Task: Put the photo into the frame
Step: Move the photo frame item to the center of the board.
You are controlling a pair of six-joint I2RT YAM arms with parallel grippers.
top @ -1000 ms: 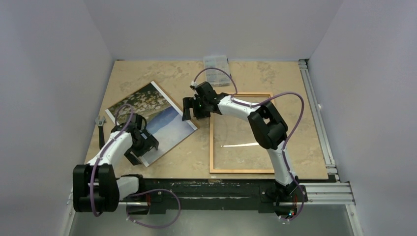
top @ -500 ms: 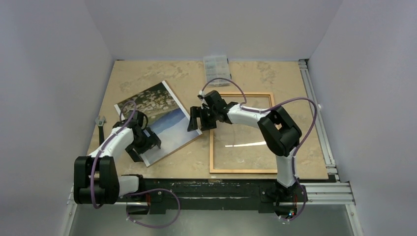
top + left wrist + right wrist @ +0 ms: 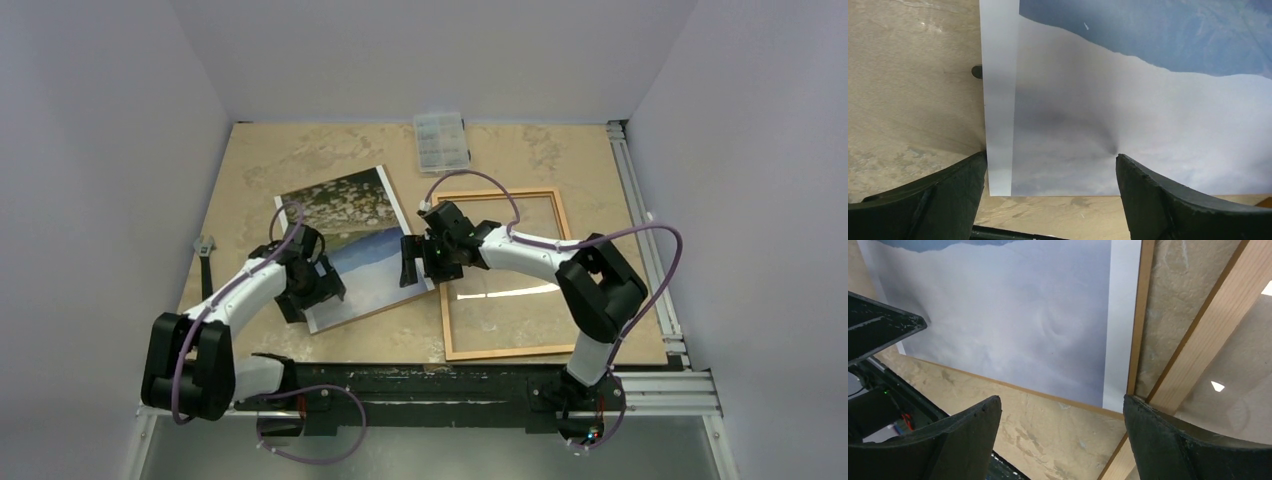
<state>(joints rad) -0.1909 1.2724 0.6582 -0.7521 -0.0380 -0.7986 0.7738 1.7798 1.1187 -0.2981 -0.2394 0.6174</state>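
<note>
Photo point(image 3: 350, 230) lies face up on the surface point(image 3: 300, 150), skewed, left of the frame point(image 3: 520, 352) and not yet in it. Its near-right corner sits just beside the frame's left rail. A thin brown margin of backing board point(image 3: 1146, 315) shows under its edges.

Left jaws: wide, set about the near-left corner, gripping nothing. Right jaws: wide, over the corner nearest the frame, likewise empty.

Step in hand, as I read it: square the print to the frame and carry it across.

Notes for doing it well:
- Get a finger beneath an edge rather than pressing on the gloss.
- Raise both corners level so the sheet does not bow.
- Clear the rail before lowering.
- Seat one corner first, then lay the rest flat on the pane.
</note>
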